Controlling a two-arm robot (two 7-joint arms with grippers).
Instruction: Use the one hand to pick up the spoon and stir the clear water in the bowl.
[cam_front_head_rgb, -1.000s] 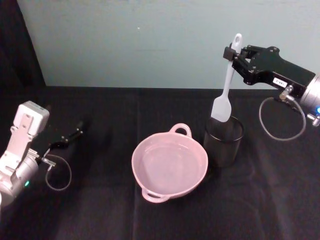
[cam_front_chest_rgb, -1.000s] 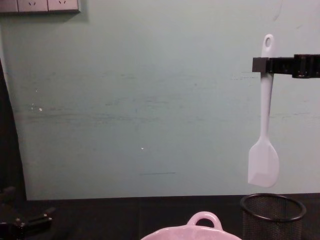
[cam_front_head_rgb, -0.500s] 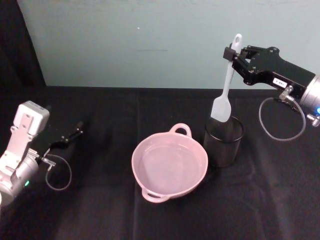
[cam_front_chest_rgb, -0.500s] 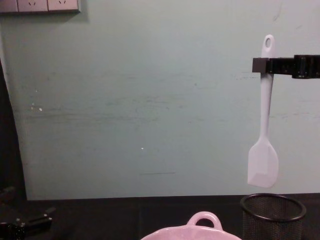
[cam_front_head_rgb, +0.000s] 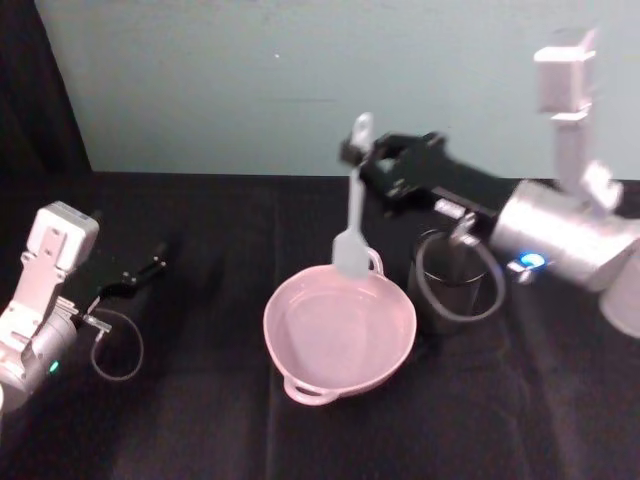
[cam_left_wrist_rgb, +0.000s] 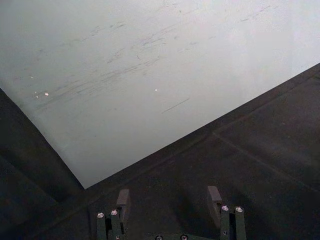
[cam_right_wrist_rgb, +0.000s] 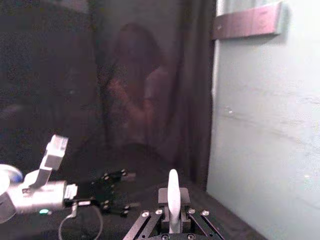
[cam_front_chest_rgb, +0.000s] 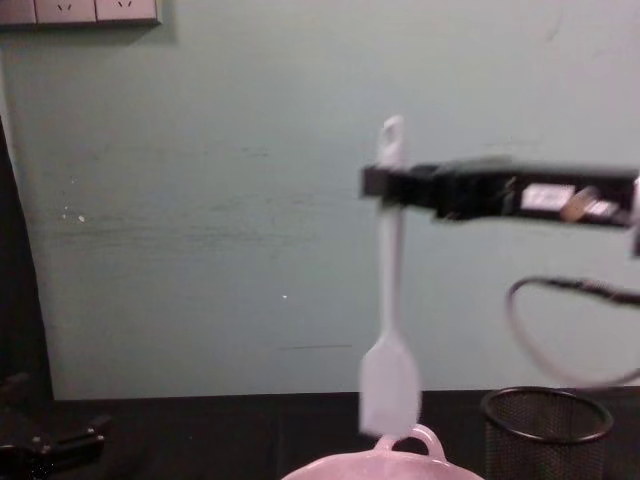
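Fingers of the right gripper (cam_front_head_rgb: 356, 156) (cam_front_chest_rgb: 379, 184): clamped on the spoon (cam_front_head_rgb: 352, 215) (cam_front_chest_rgb: 388, 300), high on its slim handle, just under the oval hole. Seen from the right wrist, the same pinch, with the white handle end (cam_right_wrist_rgb: 173, 194) poking up between the two black fingers (cam_right_wrist_rgb: 183, 195).

Spoon itself: upright, blade down, held in the air above the far side of the bowl (cam_front_head_rgb: 300, 385) (cam_front_chest_rgb: 340, 468). Blade low over the far rim, right by the bowl's far loop handle (cam_front_head_rgb: 366, 259) (cam_front_chest_rgb: 416, 436). Whether touching that handle or just clear of it, cannot tell. Not dipped in the water.

Bowl: pale pink, sitting on the black worktop (cam_front_head_rgb: 200, 420), with a second loop handle (cam_front_head_rgb: 306, 392) on its near rim.

Just beside the bowl, on its right: a black wire-mesh cup (cam_front_head_rgb: 440, 308) (cam_front_chest_rgb: 545, 440), standing upright, partly behind the right arm's silver wrist (cam_front_head_rgb: 545, 230) and a loop of cable.

Well to the left of the bowl: the left gripper (cam_front_head_rgb: 150, 265) (cam_left_wrist_rgb: 168, 200), low over the worktop, pointing toward the pale green wall (cam_front_head_rgb: 200, 90). Fingers (cam_left_wrist_rgb: 122, 199) spread wide, with nothing between them.
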